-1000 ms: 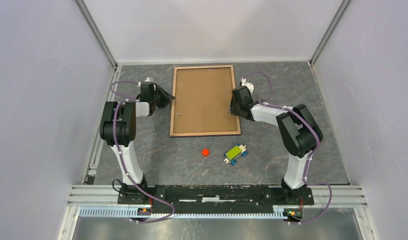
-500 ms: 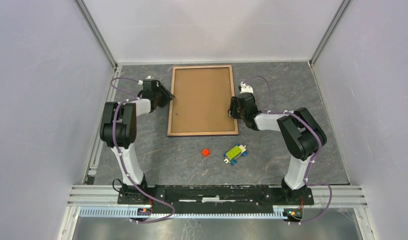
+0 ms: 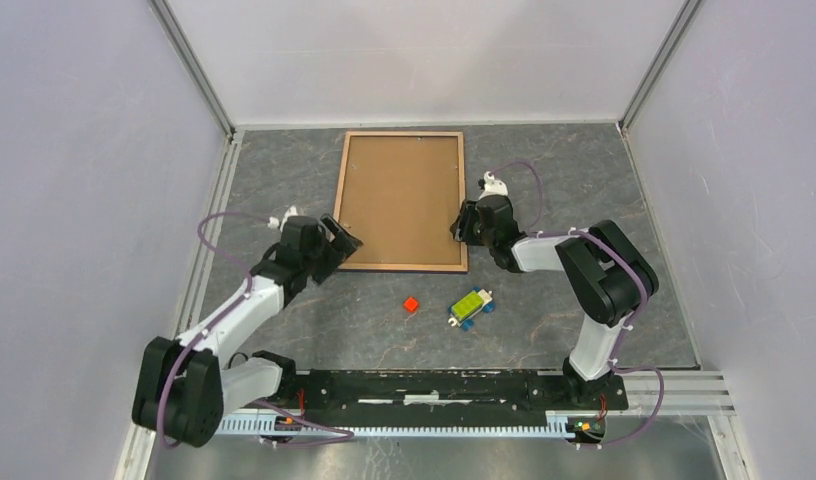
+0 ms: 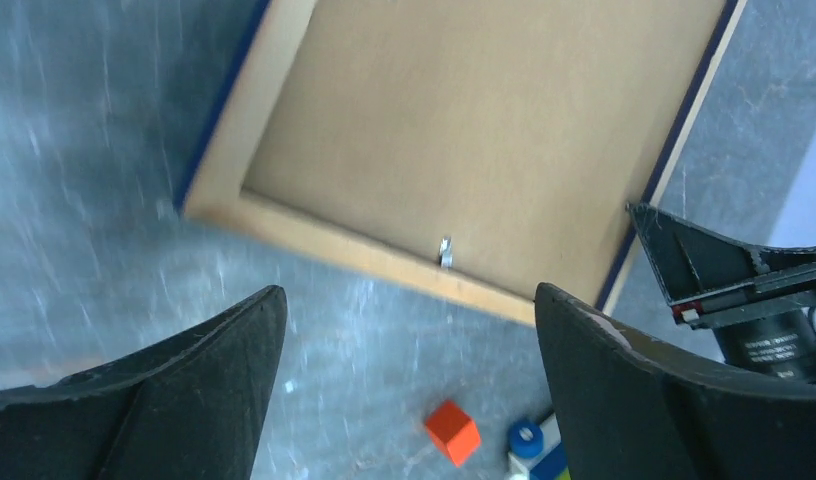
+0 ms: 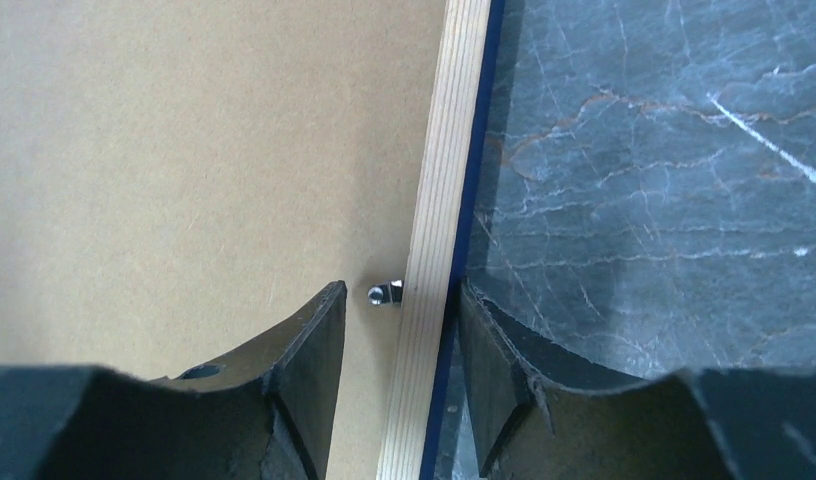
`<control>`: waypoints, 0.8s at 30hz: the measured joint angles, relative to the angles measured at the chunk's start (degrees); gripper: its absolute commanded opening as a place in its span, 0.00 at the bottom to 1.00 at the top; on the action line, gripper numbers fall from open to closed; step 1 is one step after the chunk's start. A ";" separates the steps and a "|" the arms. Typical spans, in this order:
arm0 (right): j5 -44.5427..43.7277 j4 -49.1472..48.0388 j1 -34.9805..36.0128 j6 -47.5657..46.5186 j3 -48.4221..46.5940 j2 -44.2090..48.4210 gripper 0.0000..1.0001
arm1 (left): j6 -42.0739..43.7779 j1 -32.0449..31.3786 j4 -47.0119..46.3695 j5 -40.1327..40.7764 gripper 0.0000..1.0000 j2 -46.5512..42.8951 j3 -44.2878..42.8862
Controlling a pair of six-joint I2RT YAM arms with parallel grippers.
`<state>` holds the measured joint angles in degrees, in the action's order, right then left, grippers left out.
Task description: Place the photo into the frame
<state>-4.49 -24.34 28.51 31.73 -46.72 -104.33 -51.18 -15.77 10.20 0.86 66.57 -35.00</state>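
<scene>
The grey stone-patterned bench (image 3: 584,180) carries the frame (image 3: 404,267), which lies flat in the far middle of it with its pale wood side up. A dark blue edge shows along its outer sides. Its long axis runs from me towards the back wall, nearly square to the bench, with one short rail towards the arm bases. The brown backing board (image 3: 399,200) fills the opening. I can't see the photo in any view, so I can't tell whether it sits under that board.

I judge the frame to be light and stiff but thin. As it lies flush on the bench, the only real purchase is a pinch across a rail from above or at an outer edge. The board looks bendy and easy to crease.

My right tool (image 5: 404,300) is half spread astride the right long rail. The inner finger stands clear of the wood, so I read it as straddling the rail and not clamping it. My left tool (image 4: 404,300) is spread wide and holds nothing, and it hovers just off the near left corner.

Nearer to me, apart from the frame, sit a green and blue toy vehicle (image 3: 471,306) and a red cube (image 3: 411,304). Small metal retaining tabs (image 5: 382,293) sit on the inner rail edges against the board, and they look fiddly and easy to bend
</scene>
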 measured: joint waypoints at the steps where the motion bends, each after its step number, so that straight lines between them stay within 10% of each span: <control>1: 0.26 -0.66 0.00 0.37 0.70 0.33 0.51 | -2.32 -0.96 0.17 0.02 1.00 -1.70 1.88; 7: 3.10 -7.04 -0.02 3.74 5.27 1.33 0.51 | -19.82 -9.97 -0.28 1.25 1.00 -3.08 8.52; 24: 6.25 -10.43 0.52 5.97 7.76 1.90 0.52 | -51.69 -20.96 -13.44 9.84 0.56 18.29 2.82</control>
<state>1.76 -34.76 29.04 37.69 -38.96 -102.43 -102.87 -36.73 -3.25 10.70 84.86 -32.18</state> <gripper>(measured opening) 0.516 0.621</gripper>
